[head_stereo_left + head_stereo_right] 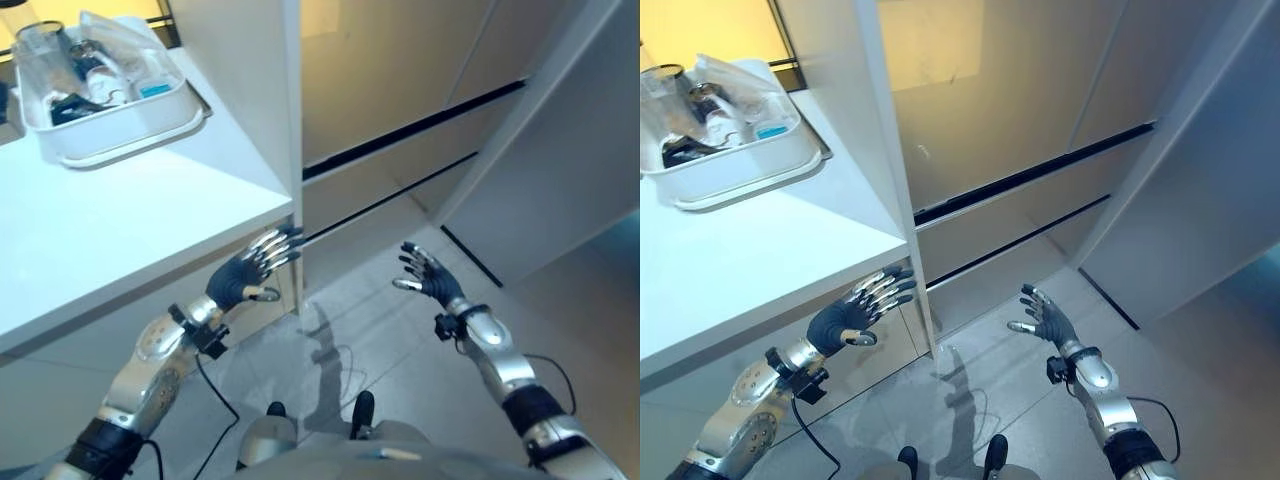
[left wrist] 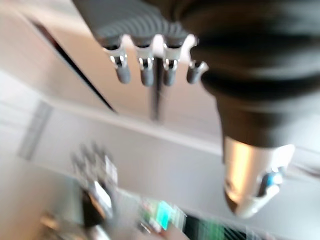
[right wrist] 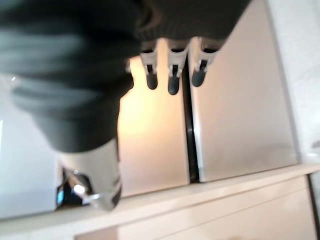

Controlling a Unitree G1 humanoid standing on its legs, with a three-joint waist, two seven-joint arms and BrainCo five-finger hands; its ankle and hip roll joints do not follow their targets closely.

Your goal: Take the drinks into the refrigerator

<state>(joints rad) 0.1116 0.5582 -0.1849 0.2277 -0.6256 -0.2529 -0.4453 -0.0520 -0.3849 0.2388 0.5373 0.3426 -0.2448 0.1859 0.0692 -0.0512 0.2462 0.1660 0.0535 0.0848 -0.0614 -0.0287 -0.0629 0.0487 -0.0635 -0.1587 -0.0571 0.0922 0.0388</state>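
2 hands hang empty, fingers apart and relaxed: the left hand (image 1: pixel 243 279) sits just beside the front edge of the white counter (image 1: pixel 120 230), the right hand (image 1: pixel 428 277) is out over the floor, facing the refrigerator (image 1: pixel 1020 150) with its closed drawer fronts. The drinks are still in the white tray (image 1: pixel 110 130) at the far corner of the counter, well apart from both hands; I see a clear cup (image 1: pixel 42 45) and what look like small bottles (image 1: pixel 95 70) among wrapped items, though I cannot sort them out for certain.

My worries from here:
- The left hand may clip the counter edge as it moves.
- Crowded tray contents could tip if a bottle is pulled out carelessly.
- No refrigerator compartment looks open, so a held drink has nowhere to go.
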